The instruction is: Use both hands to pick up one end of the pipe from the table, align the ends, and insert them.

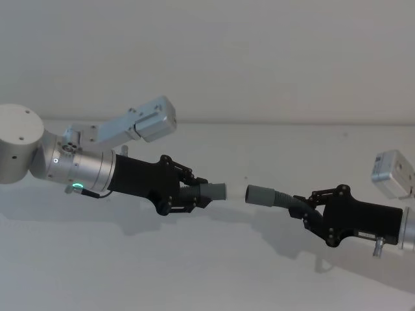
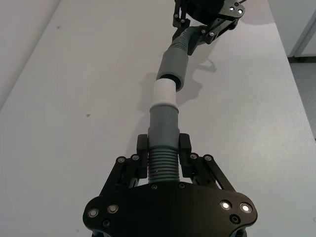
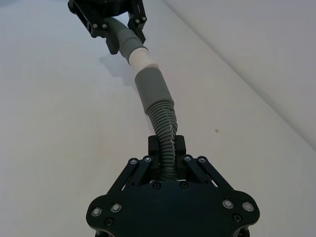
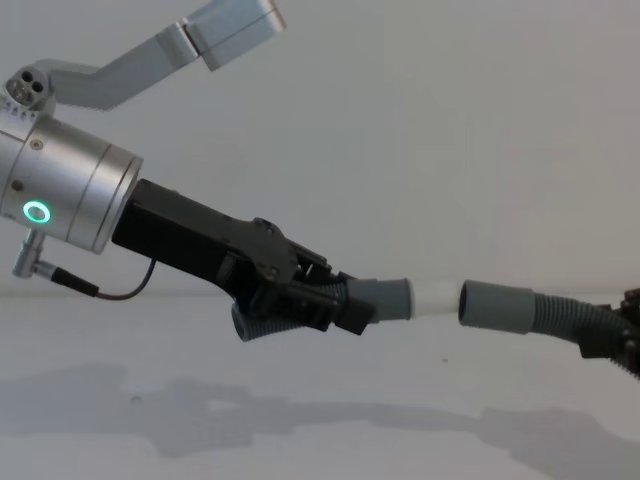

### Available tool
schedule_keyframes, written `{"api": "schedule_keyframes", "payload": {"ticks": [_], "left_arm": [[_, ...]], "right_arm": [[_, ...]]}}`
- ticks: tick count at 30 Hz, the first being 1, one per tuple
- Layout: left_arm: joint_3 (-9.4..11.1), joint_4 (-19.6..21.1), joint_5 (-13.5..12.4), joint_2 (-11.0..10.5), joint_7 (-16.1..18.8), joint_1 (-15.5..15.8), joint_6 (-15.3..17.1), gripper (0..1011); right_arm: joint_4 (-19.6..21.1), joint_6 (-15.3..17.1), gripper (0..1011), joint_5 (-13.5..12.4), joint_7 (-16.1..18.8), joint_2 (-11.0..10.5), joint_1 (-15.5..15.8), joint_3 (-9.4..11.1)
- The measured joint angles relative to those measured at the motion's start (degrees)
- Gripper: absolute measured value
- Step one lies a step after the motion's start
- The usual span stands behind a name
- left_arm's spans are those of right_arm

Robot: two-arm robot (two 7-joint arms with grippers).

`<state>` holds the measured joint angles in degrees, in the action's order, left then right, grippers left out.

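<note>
Both pipe pieces hang above the white table (image 1: 194,272), end to end. My left gripper (image 1: 188,194) is shut on the short ribbed piece (image 2: 163,165) just behind its grey cuff (image 2: 164,123). That cuff's pale narrow tip (image 2: 164,93) points at the cuff (image 2: 174,69) of the longer piece. My right gripper (image 1: 305,210) is shut on the longer hose (image 3: 165,126) behind its cuff (image 3: 152,89). In the chest view the pale tip (image 4: 435,298) reaches the mouth of the other cuff (image 4: 497,304), nearly in line. How far it sits inside cannot be told.
A small dark speck (image 2: 88,116) marks the table. A pale wall (image 1: 207,58) rises behind the table's far edge. The wrist camera housings (image 1: 155,120) stand above each arm.
</note>
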<state>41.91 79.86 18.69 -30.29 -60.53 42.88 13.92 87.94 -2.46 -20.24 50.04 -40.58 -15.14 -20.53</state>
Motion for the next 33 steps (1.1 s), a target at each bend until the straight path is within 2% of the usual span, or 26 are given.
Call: {"api": "schedule_keyframes", "payload": {"ticks": [33], "left_arm": [[1.9, -2.6, 1.3, 0.4, -1.1, 2.2, -0.7, 345]], "right_arm": [[-0.7, 1.0, 156, -0.9, -1.0, 0.3, -1.8, -2.0]]}}
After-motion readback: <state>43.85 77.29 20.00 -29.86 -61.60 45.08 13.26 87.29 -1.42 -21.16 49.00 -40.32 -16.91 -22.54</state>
